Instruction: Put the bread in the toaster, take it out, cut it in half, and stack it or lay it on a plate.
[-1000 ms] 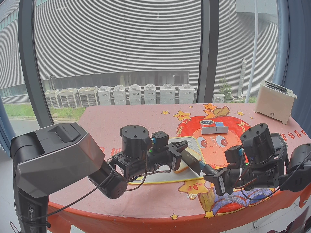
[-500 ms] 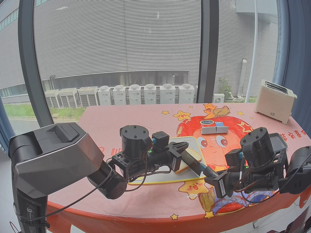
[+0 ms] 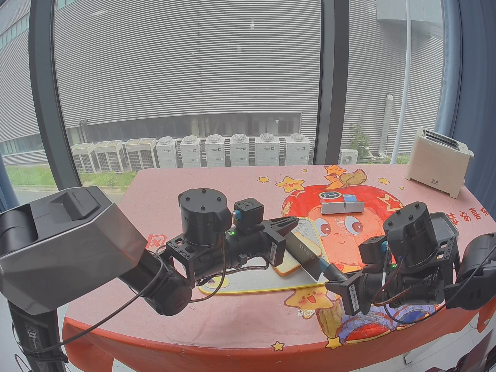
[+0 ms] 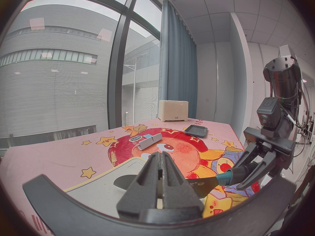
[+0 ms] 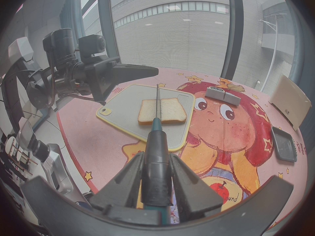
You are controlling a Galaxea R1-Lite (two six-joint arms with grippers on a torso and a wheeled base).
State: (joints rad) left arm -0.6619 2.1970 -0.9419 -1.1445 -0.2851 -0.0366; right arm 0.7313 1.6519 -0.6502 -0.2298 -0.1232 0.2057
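Note:
A slice of bread (image 5: 170, 110) lies flat on the grey, yellow-edged cutting board (image 5: 128, 105). My right gripper (image 5: 157, 156) is shut on the dark handle of a knife (image 5: 157, 99), whose blade runs across the middle of the slice. The head view shows the knife (image 3: 305, 257) over the bread (image 3: 288, 268), with my right gripper (image 3: 335, 279) off the board's right side. My left gripper (image 3: 295, 227) hovers well above the slice, shut with nothing in it; its fingers (image 4: 160, 161) are pressed together. The cream toaster (image 3: 438, 161) stands at the far right corner.
A dark rectangular plate (image 5: 283, 144) sits on the table's right side near the toaster (image 5: 290, 102). A small grey knife block (image 3: 342, 205) stands behind the cutting board (image 3: 248, 282). The table's front edge is close below both arms.
My left arm has drawn back to the left and risen a little, leaving more of the bread uncovered. The right gripper sank slightly with the knife, then held still.

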